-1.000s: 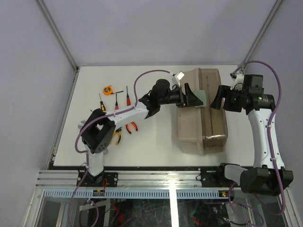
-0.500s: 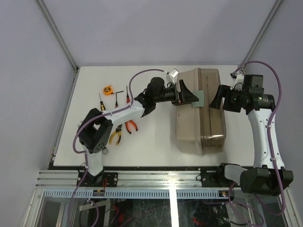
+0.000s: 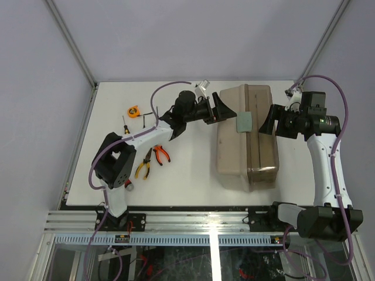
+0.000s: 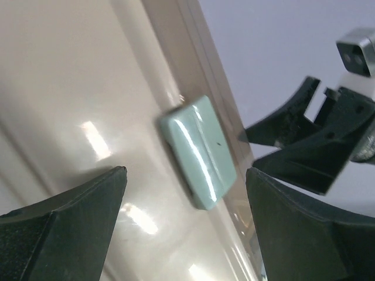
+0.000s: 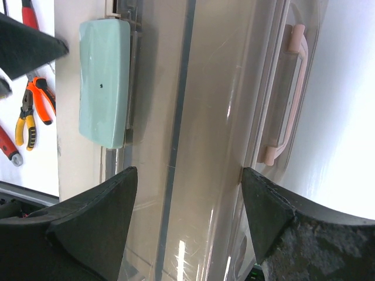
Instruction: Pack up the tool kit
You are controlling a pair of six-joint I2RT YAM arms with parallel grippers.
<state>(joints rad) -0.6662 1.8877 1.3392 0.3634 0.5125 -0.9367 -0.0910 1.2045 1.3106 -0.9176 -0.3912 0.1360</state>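
At toolbox [image 3: 234, 153] left edge, left jaws spread, clear of latch [image 3: 244, 122]

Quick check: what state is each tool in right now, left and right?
Left tool: open, holding nothing, pointed at the green latch.
Right tool: open, holding nothing, facing the toolbox.

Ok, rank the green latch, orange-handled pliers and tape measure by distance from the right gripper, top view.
1. green latch: on the toolbox, beside the right gripper.
2. orange-handled pliers: left of the toolbox.
3. tape measure: far left.
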